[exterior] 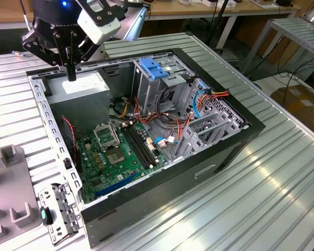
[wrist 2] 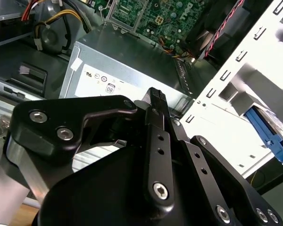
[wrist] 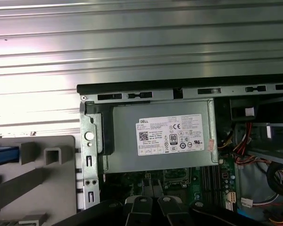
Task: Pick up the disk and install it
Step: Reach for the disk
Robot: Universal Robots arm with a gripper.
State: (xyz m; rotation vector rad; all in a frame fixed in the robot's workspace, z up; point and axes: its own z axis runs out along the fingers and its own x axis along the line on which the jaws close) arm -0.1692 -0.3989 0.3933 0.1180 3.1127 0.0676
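Tool (exterior: 71, 76) fingers together, empty, hovering just above power supply (exterior: 83, 86) in open computer case (exterior: 251, 125). Disk (wrist 2: 269, 136), blue rail visible, lies on grey fixture (wrist: 56, 188) outside case, apart from tool.

one open computer case (exterior: 251, 123), one power supply (exterior: 83, 83), one green motherboard (exterior: 115, 157), one light-blue latch plate (exterior: 153, 68), one blue-railed disk (wrist 2: 268, 136), one gripper (exterior: 71, 77), one grey fixture (exterior: 10, 178)

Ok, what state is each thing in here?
Computer case: open, side panel off.
Gripper: shut, empty, above the power supply.
Disk: at the gray fixture outside the case, not gripped.
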